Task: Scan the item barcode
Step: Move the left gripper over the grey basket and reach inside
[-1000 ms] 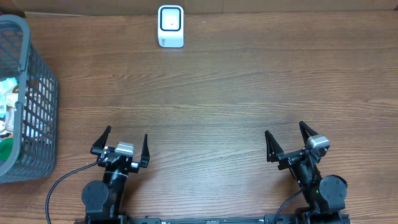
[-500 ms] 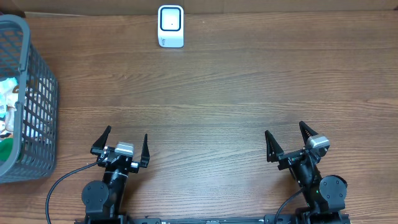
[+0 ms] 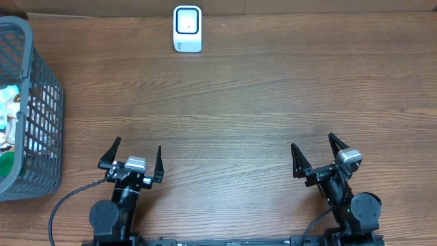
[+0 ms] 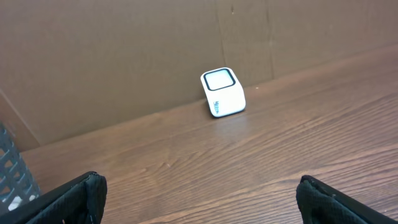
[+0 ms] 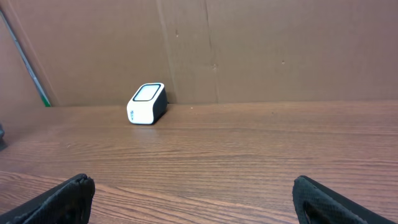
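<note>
My left gripper (image 3: 138,145) and right gripper (image 3: 312,141) both stand spread and empty, well short of the small white box-shaped scanner (image 3: 187,29). The white and green packets (image 3: 8,102) lie in the grey plastic mesh basket (image 3: 42,123) far left of that scanner. Reaching in, I risk snagging the basket wall or grabbing several at once.

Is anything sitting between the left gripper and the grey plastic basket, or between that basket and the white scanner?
Nothing visible does. Only bare wooden table lies between the open left gripper and the grey mesh basket, and between it and the small white scanner.
</note>
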`<state>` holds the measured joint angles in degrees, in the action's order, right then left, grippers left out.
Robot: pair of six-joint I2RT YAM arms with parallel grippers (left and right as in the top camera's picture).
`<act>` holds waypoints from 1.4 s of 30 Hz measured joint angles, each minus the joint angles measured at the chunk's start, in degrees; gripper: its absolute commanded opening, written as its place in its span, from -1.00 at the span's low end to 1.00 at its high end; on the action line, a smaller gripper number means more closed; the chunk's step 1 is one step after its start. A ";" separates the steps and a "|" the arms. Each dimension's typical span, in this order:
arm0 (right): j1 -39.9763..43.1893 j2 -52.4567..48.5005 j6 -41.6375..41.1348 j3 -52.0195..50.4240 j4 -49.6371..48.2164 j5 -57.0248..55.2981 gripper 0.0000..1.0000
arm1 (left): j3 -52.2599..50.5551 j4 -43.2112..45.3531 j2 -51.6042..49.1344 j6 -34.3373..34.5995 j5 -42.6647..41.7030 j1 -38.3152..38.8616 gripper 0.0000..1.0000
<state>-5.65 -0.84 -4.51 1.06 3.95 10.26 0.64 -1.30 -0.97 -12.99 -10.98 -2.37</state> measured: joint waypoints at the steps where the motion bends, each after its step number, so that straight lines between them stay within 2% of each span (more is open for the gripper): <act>1: 0.00 0.00 0.00 0.00 0.00 -0.02 1.00 | 0.26 -0.07 -0.04 0.44 0.00 0.00 1.00; 5: 0.00 0.00 0.04 0.00 -0.02 0.00 1.00 | 3.63 -0.94 -2.73 2.08 -0.04 0.00 1.00; 11: 0.00 0.04 0.02 0.00 0.02 0.00 1.00 | 18.18 -4.70 -16.85 3.87 -2.78 0.00 1.00; 15: 0.00 0.11 0.04 0.00 -0.09 0.00 1.00 | 36.41 -16.90 -30.40 4.57 -5.38 0.00 0.99; 22: 0.00 0.15 -0.02 0.00 -0.02 0.00 1.00 | 80.83 -56.94 -59.04 5.51 -7.39 0.00 0.99; 25: 0.00 0.15 0.02 0.00 0.04 0.00 1.00 | 97.29 -69.05 -69.99 5.55 -8.46 0.00 0.99; 27: 0.00 0.15 0.04 0.00 0.02 -0.02 1.00 | 104.45 -73.05 -75.10 5.62 -9.05 0.02 0.99; 30: 0.00 0.15 0.00 0.00 0.02 0.00 1.00 | 109.24 -75.30 -79.76 6.91 -10.62 0.00 1.00; 31: 0.00 0.15 0.02 0.00 0.00 -0.02 1.00 | 109.50 -75.71 -80.72 7.08 -11.34 0.00 0.93; 32: 0.00 0.15 0.00 0.00 0.02 0.00 1.00 | 109.55 -75.89 -81.55 7.13 -11.80 0.00 0.74; 33: 0.00 0.15 0.02 0.00 0.00 0.00 1.00 | 109.59 -75.69 -82.51 7.32 -12.24 0.02 0.71; 35: 0.00 0.15 0.02 0.00 0.00 0.00 0.99 | 109.70 -75.03 -84.11 8.87 -11.69 -0.17 0.72; 37: 0.00 0.15 0.00 0.00 -0.04 0.00 1.00 | 110.92 -74.99 -86.01 13.73 -7.76 -1.99 0.77; 42: 0.00 0.15 0.02 0.00 0.00 -0.02 1.00 | 116.15 -75.43 -86.90 23.69 0.94 -13.84 0.82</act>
<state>-5.65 -0.69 -4.49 1.06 3.95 10.24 116.79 -76.73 -87.88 10.70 -10.04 -16.21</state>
